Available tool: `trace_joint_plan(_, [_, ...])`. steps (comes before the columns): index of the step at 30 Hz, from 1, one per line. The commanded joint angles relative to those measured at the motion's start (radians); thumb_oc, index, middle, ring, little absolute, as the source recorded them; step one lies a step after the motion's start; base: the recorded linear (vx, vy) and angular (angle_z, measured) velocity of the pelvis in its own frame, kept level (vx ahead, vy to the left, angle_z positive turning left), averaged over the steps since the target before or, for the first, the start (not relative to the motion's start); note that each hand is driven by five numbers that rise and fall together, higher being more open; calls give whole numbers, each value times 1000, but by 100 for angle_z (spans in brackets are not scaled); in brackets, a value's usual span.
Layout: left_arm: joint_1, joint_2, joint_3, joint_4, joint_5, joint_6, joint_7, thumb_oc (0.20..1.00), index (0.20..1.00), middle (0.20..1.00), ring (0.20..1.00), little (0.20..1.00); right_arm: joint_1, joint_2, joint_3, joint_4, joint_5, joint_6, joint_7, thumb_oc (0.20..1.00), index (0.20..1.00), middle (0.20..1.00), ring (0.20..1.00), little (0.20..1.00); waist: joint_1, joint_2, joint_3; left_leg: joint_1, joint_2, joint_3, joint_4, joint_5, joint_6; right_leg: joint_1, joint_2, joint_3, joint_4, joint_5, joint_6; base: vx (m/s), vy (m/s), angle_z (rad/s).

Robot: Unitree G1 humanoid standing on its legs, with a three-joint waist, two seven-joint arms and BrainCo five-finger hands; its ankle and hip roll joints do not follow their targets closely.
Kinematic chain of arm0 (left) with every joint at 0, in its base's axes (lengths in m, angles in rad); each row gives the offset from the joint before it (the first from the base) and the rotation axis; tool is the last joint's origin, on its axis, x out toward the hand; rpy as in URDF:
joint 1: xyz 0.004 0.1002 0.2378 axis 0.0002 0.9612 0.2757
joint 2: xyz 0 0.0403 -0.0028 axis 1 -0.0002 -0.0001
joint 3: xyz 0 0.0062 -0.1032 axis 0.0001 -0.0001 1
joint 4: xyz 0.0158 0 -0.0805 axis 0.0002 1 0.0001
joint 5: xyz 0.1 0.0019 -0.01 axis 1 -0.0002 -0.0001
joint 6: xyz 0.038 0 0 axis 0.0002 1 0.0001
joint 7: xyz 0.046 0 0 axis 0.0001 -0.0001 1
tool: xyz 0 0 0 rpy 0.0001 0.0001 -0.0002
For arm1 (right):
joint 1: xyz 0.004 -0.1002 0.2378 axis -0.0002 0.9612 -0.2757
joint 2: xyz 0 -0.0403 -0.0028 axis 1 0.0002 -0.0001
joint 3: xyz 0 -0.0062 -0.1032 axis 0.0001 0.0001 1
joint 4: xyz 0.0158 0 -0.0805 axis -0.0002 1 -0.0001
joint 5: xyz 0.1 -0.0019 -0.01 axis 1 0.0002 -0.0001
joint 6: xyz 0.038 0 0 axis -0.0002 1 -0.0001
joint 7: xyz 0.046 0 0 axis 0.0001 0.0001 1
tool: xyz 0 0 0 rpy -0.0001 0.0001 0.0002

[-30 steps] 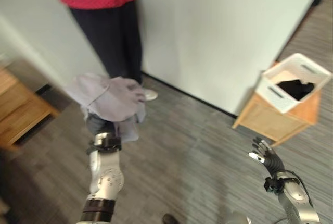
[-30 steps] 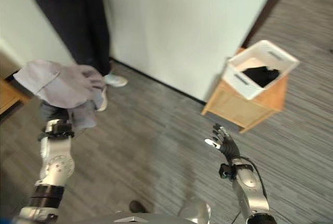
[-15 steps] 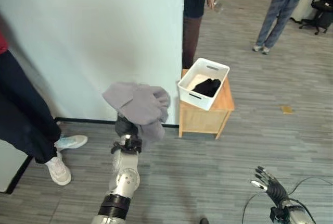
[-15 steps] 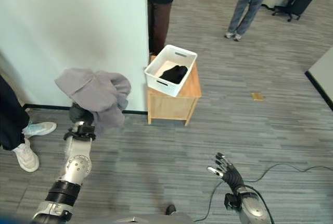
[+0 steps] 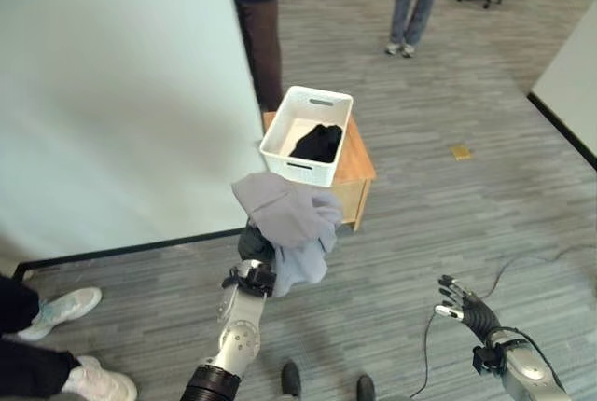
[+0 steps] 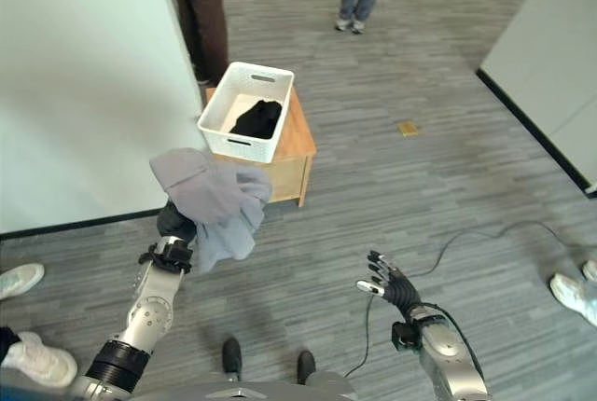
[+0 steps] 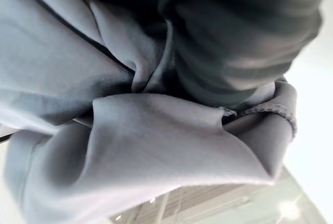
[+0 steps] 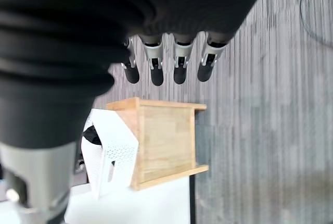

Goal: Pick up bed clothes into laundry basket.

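The left hand (image 5: 255, 248) is raised and carries a grey garment (image 5: 284, 216), which is draped over it and hangs down on its sides. The fingers are hidden under the cloth, so I cannot tell how they hold it. The white laundry basket (image 5: 306, 135) stands on a small wooden table (image 5: 361, 175), just beyond this hand and a little to its right; a dark cloth (image 5: 318, 143) lies already inside. The right hand (image 6: 390, 283) is low, well apart from the basket, with straight fingers and nothing in it. To do this step well, I think the left hand should go forward until the whole bundle is above the basket opening, and release only then, so no hanging part catches the rim.
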Motion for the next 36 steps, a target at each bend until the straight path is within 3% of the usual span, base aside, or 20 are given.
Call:
trace_joint_plan(1, [-42,29,51,-47,-27,-52,-40,200,200,200,200,200,-49,-7,3,-38,-39,-27,21,1000,1000,1000,1000,1000,35,22,-50,21,-3,46,85,-95,-12,-38,-33,-39,241,-42,74,273,299,-43])
trace_joint_plan(4, [-43,37,43,-49,-19,-53,-21,200,200,200,200,200,-68,0,9,-54,-53,-22,6,1000,1000,1000,1000,1000,22,41,-15,81,-8,93,75,-115,9,-164,-89,-103,482,77,126,131,177,-51])
trace_joint_plan(6, [-44,44,35,-50,-16,-45,-19,200,200,200,200,200,-74,5,5,-50,-56,-18,-2,1000,1000,1000,1000,1000,9,56,-1,117,2,115,62,-113,4,-230,-130,-165,520,131,131,192,104,-40])
trace_joint_plan(10, [-48,47,17,-46,-23,-22,-38,200,200,200,200,200,-59,4,-10,-67,-42,-17,6,1000,1000,1000,1000,1000,-14,66,7,172,8,107,47,-151,-17,-264,-161,-203,413,103,128,231,-29,-9])
trace_joint_plan(11, [-59,47,7,-37,-24,-18,-42,200,200,200,200,200,-52,-1,-15,-66,-41,-19,4,1000,1000,1000,1000,1000,-22,61,10,176,14,116,52,-150,-25,-273,-167,-213,330,117,114,155,-117,7])
trace_joint_plan(13, [-76,44,-4,-19,-31,-19,-42,200,200,200,200,200,-40,1,-16,-66,-39,-20,-2,1000,1000,1000,1000,1000,-34,53,8,206,17,111,45,-175,-45,-288,-173,-201,195,148,126,371,-206,15])
trace_joint_plan(14, [-91,42,-8,-7,-30,-21,-40,200,200,200,200,200,-29,9,-23,-67,-52,-17,-13,1000,1000,1000,1000,1000,-44,54,5,255,31,104,37,-192,-71,-324,-201,-204,118,201,162,394,-182,12])
trace_joint_plan(17, [-105,32,-8,9,-25,-26,-32,200,200,200,200,200,-23,16,-30,-68,-59,-15,-22,1000,1000,1000,1000,1000,-55,42,1,282,41,103,49,-186,-88,-323,-209,-220,111,233,161,295,-231,19])
trace_joint_plan(18, [-108,26,-12,12,-24,-27,-32,200,200,200,200,200,-14,16,-36,-69,-56,-15,-22,1000,1000,1000,1000,1000,-62,38,-2,295,47,94,60,-191,-93,-323,-209,-209,139,234,158,462,-343,44])
trace_joint_plan(19, [-100,10,-8,22,-25,-22,-36,200,200,200,200,200,-7,14,-43,-57,-50,-15,-23,1000,1000,1000,1000,1000,-70,45,-21,312,86,73,105,-174,-111,-312,-187,-216,180,193,135,443,-370,59])
trace_joint_plan(22, [-101,-5,0,34,-23,-30,-28,200,200,200,200,200,-18,-13,-43,-35,-19,-28,-38,1000,1000,1000,1000,1000,-71,55,-27,211,180,31,367,23,-154,-241,-113,-239,173,128,60,306,-397,54])
trace_joint_plan(24, [-100,-9,-1,25,-30,-30,-23,200,200,200,200,200,-8,-34,-47,-31,9,-29,-31,1000,1000,1000,1000,1000,-50,27,-16,118,185,0,553,81,-154,-177,-89,-254,136,90,15,260,-409,0])
trace_joint_plan(26, [-104,-11,-3,18,-40,-25,-24,200,200,200,200,200,-6,-57,-48,-18,4,-18,-27,1000,1000,1000,1000,1000,-29,6,-3,41,168,15,540,32,-142,-118,-83,-248,89,73,15,216,-237,-15])
trace_joint_plan(28, [-121,-11,-8,34,-42,-22,-18,200,200,200,200,200,-3,-67,-60,-20,5,-13,-33,1000,1000,1000,1000,1000,-20,-1,-7,-19,181,87,416,-7,-135,-72,-91,-256,62,63,30,186,-87,-1])
trace_joint_plan(29, [-121,-11,-8,34,-42,-22,-18,200,200,200,200,200,-2,-67,-60,-21,5,-13,-32,1000,1000,1000,1000,1000,-19,-1,-6,-17,180,88,414,-6,-135,-71,-91,-255,61,63,30,172,-15,5])
trace_joint_plan(30, [-129,-11,-9,40,-44,-24,-19,200,200,200,200,200,4,-65,-69,-23,16,-15,-30,1000,1000,1000,1000,1000,-13,1,-10,-33,166,99,346,-11,-134,-59,-90,-258,62,56,34,239,26,-1])
trace_joint_plan(31, [-139,-7,2,48,-40,-31,-16,200,200,200,200,200,19,-56,-85,-30,31,-20,-27,1000,1000,1000,1000,1000,-8,19,-17,-35,155,110,226,21,-140,-43,-78,-253,78,41,39,238,25,-4])
trace_joint_plan(33, [-141,-2,13,44,-38,-32,-18,200,200,200,200,200,18,-48,-83,-20,23,-18,-26,1000,1000,1000,1000,1000,-13,30,-15,-27,150,95,217,37,-148,-31,-77,-248,69,38,43,188,63,-29])
trace_joint_plan(36, [-150,7,48,51,-26,-44,2,200,200,200,200,200,25,-9,-70,-10,21,-10,-18,1000,1000,1000,1000,1000,-20,46,-40,48,118,126,101,-4,-127,-24,-91,-249,52,51,59,162,109,-69])
